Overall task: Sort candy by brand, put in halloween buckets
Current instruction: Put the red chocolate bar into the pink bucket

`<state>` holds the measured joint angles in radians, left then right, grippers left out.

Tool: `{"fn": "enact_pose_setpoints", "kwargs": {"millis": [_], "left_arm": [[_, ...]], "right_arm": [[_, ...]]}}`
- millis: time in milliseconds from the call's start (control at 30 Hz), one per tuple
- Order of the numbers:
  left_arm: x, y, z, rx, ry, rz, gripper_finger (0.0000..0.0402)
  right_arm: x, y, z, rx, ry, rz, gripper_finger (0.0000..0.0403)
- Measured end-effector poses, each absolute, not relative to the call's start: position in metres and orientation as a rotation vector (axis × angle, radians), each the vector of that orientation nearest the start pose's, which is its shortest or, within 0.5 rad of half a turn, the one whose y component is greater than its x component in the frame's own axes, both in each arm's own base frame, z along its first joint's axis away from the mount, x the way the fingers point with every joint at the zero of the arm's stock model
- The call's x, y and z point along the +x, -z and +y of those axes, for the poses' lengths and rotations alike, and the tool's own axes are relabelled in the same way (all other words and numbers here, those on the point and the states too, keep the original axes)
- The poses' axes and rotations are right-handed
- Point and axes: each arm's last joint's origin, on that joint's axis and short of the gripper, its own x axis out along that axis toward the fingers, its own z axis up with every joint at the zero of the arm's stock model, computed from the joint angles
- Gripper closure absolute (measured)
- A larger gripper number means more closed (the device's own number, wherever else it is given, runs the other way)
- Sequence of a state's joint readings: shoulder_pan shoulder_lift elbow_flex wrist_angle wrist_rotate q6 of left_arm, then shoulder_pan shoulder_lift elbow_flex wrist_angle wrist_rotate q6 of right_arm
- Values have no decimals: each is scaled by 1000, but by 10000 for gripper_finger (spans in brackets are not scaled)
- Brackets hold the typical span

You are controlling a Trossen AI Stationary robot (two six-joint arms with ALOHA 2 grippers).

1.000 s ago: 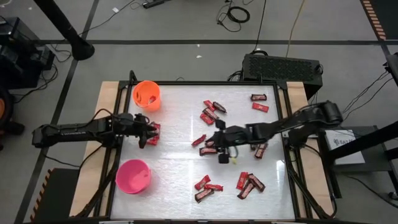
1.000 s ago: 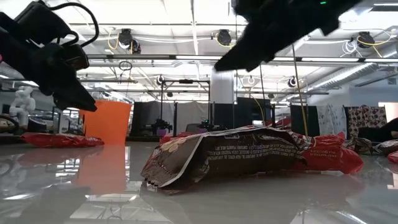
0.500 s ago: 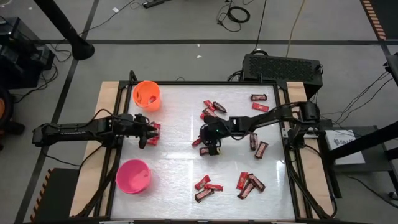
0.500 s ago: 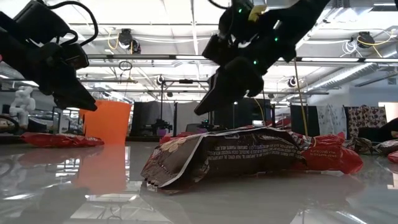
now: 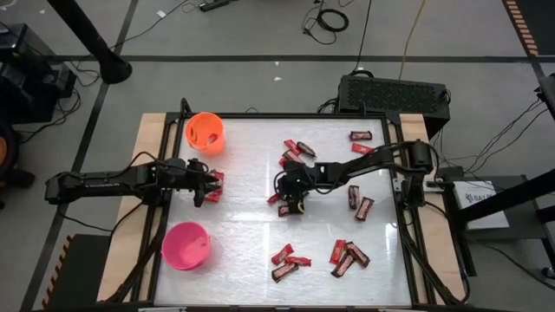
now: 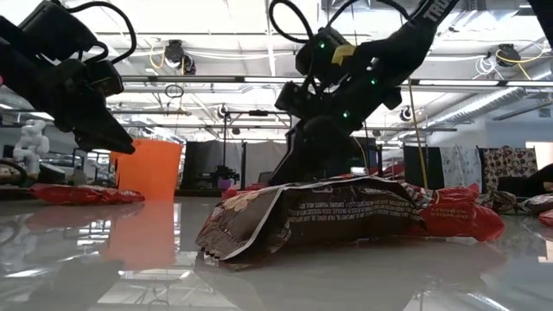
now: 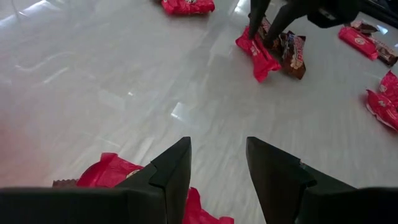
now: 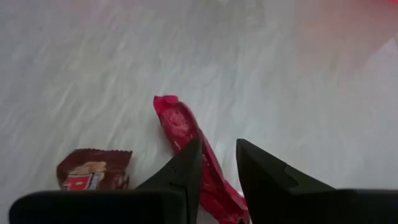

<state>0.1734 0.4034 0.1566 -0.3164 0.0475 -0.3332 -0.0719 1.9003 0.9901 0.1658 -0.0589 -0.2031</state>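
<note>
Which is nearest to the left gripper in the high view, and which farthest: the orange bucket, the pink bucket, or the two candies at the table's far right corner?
From the left gripper:
1. Orange bucket, far left corner.
2. Pink bucket, near left side.
3. Two candies, far right corner, clearly farthest.

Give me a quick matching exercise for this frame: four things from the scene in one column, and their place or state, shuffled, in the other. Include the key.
Things:
1. orange bucket
2. pink bucket
3. right gripper
4. left gripper

Places or states:
A. at the table's near left, as the high view shows it
B. open, over red candy at the table's left side
C. at the table's far left corner
D. lowered over a red candy bar near the table's middle, fingers astride it

Pairs: 1-C, 2-A, 3-D, 4-B
</note>
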Motion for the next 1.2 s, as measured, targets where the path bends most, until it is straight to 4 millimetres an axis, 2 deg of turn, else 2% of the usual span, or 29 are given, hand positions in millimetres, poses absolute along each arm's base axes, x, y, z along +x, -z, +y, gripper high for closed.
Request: {"fn": "enact_pose_setpoints", "kwargs": {"millis": [200, 400, 567, 900, 1067, 1200], "left_arm": [[110, -154, 18, -386, -215, 535, 240], [110, -154, 18, -382, -214, 536, 240], [109, -153, 18, -379, -214, 544, 240], [109, -153, 18, -377, -214, 544, 240], [109, -153, 18, -362, -210, 545, 240], [109, -153, 18, -361, -209, 545, 240]], "right_arm": [[374, -129, -25, -139, -62, 748, 319], [374, -129, -25, -135, -62, 748, 394], [381, -136, -17, -107, -52, 640, 401], [397, -172, 22, -158, -127, 228, 402], [396, -173, 32, -178, -149, 225, 403], [395, -165, 22, -151, -61, 316, 395]]}}
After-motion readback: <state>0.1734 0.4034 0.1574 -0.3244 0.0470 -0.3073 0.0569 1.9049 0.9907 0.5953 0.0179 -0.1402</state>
